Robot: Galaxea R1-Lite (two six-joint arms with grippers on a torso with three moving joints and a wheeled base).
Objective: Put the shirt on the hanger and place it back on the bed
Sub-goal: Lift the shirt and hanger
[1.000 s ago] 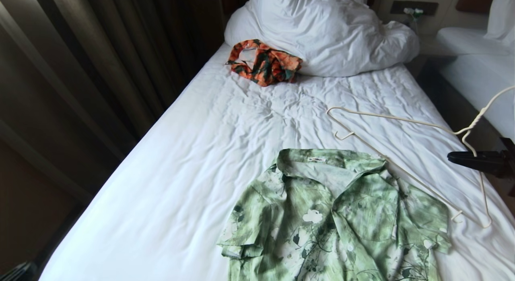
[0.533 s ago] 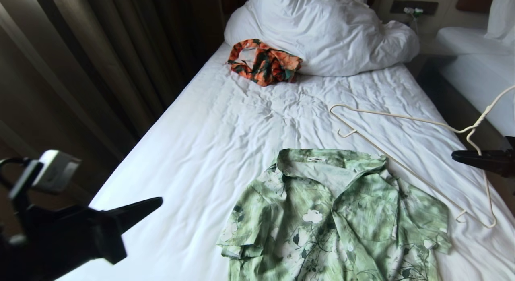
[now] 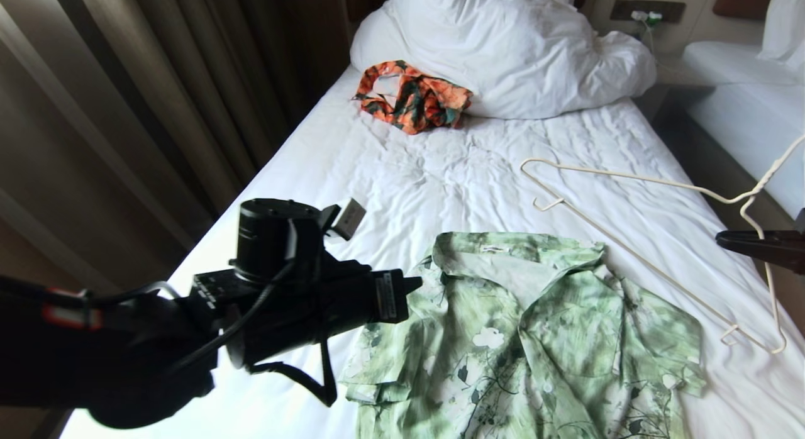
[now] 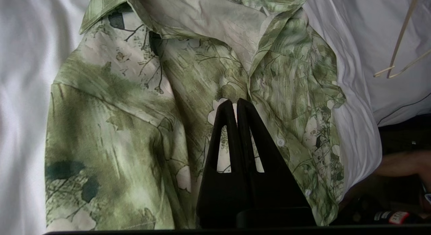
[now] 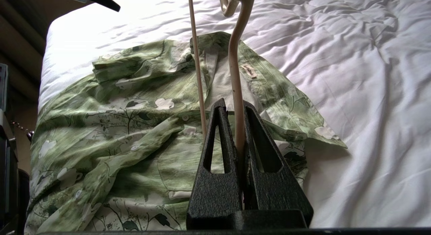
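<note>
Brown curtains border the bed (image 3: pixel 390 194), a single bed with wrinkled white sheet and bunched duvet (image 3: pixel 516 49) at its head; an orange-and-green garment (image 3: pixel 412 102) lies against the duvet. The shirt (image 3: pixel 522 338) lies flat near the foot, collar toward the duvet, front partly open. The left claw (image 4: pixel 233 105) hangs above the shirt's front, just beside the button placket, clenched on nothing. The right claw (image 5: pixel 236 108), at the bed's right edge, grasps the hanger (image 3: pixel 635 250) on its near shoulder arm, just past the twisted neck. The hanger's triangular frame slants over the sheet beside the shirt's right shoulder, its long axis running from far-centre toward the near right corner. Judged next: the hanger must travel leftward into the collar opening, while the left claw, the nearer of the 2 to the collar, would lift it.
</note>
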